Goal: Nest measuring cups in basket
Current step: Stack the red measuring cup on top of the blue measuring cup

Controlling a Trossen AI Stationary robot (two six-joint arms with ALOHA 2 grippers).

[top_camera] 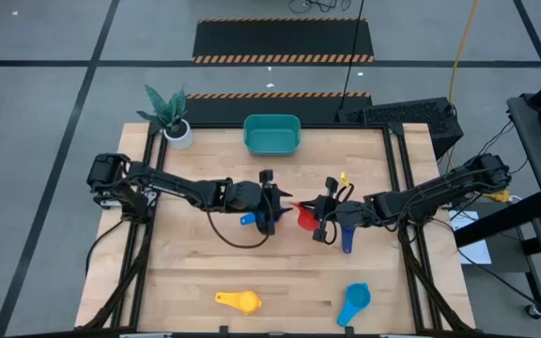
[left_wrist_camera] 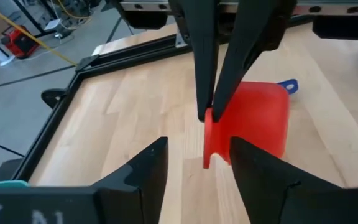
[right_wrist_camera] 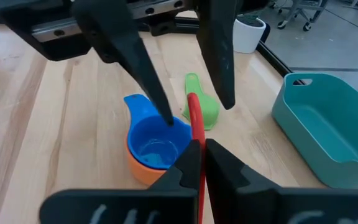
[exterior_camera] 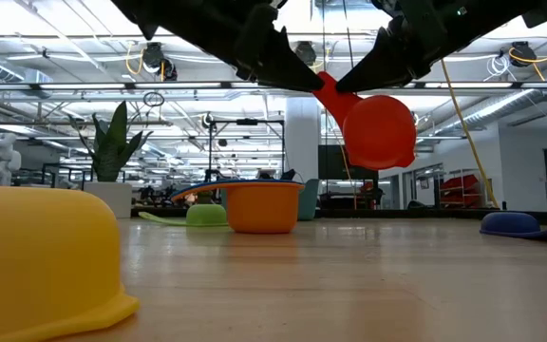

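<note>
Right gripper [right_wrist_camera: 197,163]: jaws clamped on the thin flat handle of the glossy red cup [exterior_camera: 378,130], held above the desk [top_camera: 280,277]. Left gripper [left_wrist_camera: 197,165]: jaws part-open, flanking that handle. Behind: blue cup [right_wrist_camera: 157,140] nested in orange cup [exterior_camera: 262,206]; teal basket [top_camera: 271,134] at far edge.

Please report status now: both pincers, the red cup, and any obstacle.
Right pincer shut on red cup handle, cup held in air. Left pincer open around same handle. Blue cup nested in orange cup beneath.

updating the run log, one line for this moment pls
phase: handover | right gripper: shut on red cup handle, midair | left gripper: open around handle | basket: empty
</note>
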